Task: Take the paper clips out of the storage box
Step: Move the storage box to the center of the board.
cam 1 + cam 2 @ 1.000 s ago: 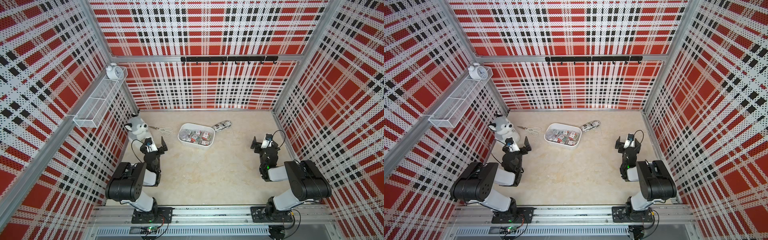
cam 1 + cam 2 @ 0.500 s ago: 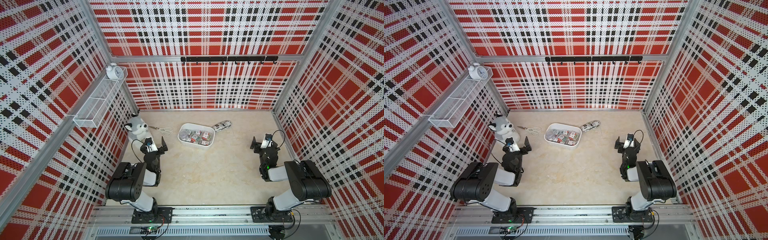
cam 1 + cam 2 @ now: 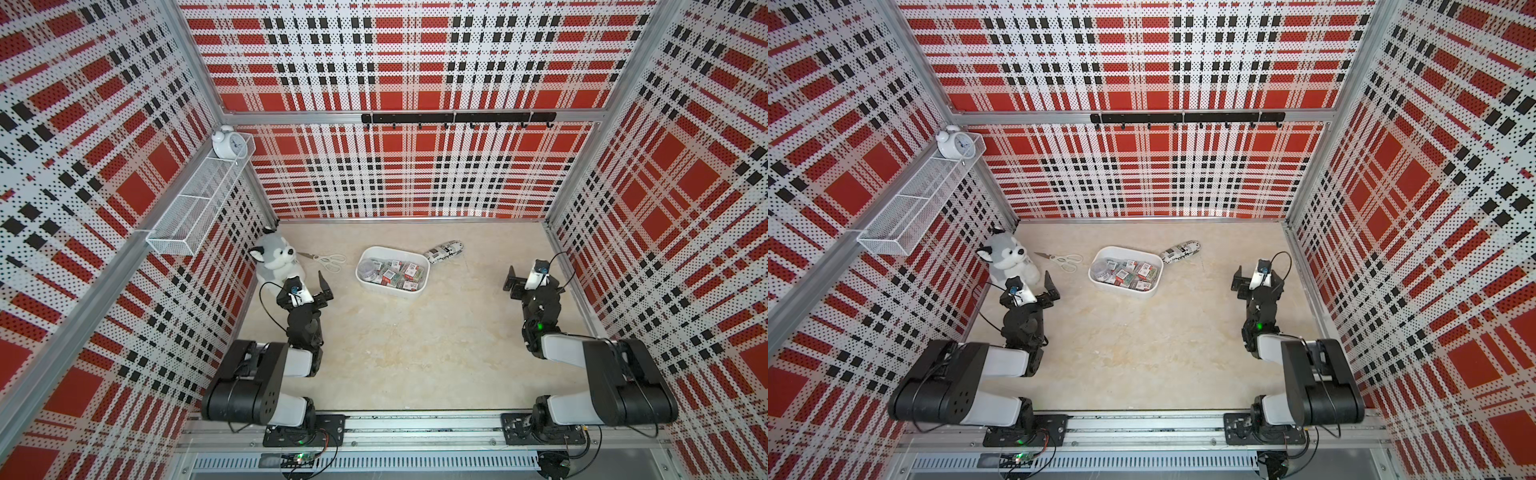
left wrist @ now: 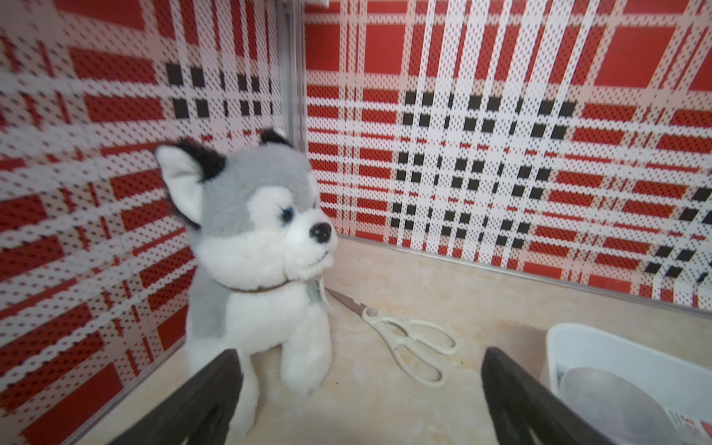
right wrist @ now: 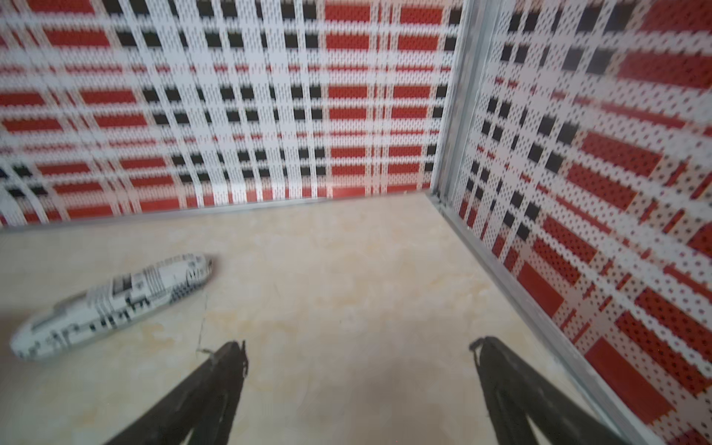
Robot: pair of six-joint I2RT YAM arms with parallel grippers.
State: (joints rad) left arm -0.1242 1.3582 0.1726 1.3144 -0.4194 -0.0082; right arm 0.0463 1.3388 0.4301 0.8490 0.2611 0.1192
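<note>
Open floor (image 3: pixel 395 340) near storage box (image 3: pixel 388 290) (scissors (image 3: pixel 331 262), pouch (image 3: pixel 444 252) flanking)

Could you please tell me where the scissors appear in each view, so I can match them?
In a top view: the scissors lie between the plush husky and the storage box.
In a top view: scissors again between husky and box.
Left wrist: scissors beside the husky, blades toward it.
Right wrist: not in it.
Shared landmark: the plush husky.
</note>
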